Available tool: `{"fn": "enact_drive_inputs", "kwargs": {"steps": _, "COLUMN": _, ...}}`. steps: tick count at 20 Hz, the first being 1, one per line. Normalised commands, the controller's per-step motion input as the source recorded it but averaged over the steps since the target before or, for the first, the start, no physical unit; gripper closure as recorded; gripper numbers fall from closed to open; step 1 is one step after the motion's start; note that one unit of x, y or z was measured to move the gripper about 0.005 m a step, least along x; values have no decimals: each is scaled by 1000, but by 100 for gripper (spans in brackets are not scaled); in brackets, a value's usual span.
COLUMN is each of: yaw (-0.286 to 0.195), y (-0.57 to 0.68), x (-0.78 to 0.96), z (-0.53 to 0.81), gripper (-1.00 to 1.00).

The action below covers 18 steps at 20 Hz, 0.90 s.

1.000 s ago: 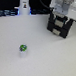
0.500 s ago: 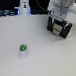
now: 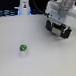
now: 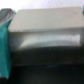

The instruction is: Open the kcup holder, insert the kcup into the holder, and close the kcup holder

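The kcup (image 3: 23, 48), a tiny white cup with a green top, stands alone on the white table toward the exterior view's left. The kcup holder (image 3: 60, 29), a black boxy unit, sits at the back on the exterior view's right. My gripper (image 3: 58, 20) hangs directly over it, touching or nearly touching its top. In the wrist view the gripper (image 4: 42, 40) is open, and a blurred grey face of the holder (image 4: 47, 37) fills the space between the teal fingers (image 4: 6, 42). The holder's sockets are hidden.
A tall white post (image 3: 23, 5) with a dark mark stands at the back on the exterior view's left. The white table (image 3: 44, 61) ends at a dark background along the back.
The arm has shifted only slightly over the holder. The kcup has not moved.
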Motion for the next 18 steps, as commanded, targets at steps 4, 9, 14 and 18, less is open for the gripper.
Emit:
{"fn": "enact_drive_inputs", "kwargs": {"steps": 4, "yaw": -74, "y": -315, "x": 874, "z": 198, "gripper": 100}}
{"fn": "enact_drive_inputs", "kwargs": {"steps": 9, "yaw": -74, "y": -370, "x": 820, "z": 202, "gripper": 100}}
{"fn": "enact_drive_inputs", "kwargs": {"steps": 14, "yaw": -72, "y": -407, "x": 788, "z": 174, "gripper": 100}}
{"fn": "enact_drive_inputs", "kwargs": {"steps": 18, "yaw": -81, "y": -365, "x": 684, "z": 136, "gripper": -100}}
